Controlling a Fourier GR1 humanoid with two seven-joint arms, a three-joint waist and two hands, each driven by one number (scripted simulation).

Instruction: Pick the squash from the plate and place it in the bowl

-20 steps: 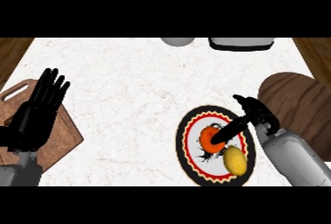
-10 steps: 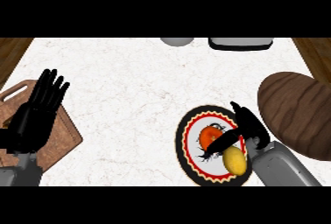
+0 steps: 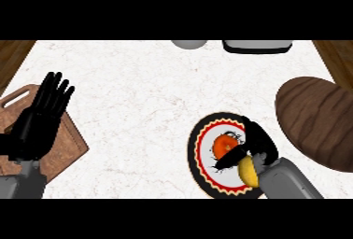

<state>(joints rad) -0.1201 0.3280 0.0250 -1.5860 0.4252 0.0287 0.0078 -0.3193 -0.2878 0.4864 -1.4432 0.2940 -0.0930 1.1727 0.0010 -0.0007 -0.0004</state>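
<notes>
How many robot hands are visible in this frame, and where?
2. The left hand rests open, fingers up, over the wooden board at the view's left. The right hand is down over the plate, beside the yellow squash.

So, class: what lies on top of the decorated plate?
On the plate lies a yellow squash, partly covered by the right hand. The hand also hides part of the plate's orange centre.
</notes>
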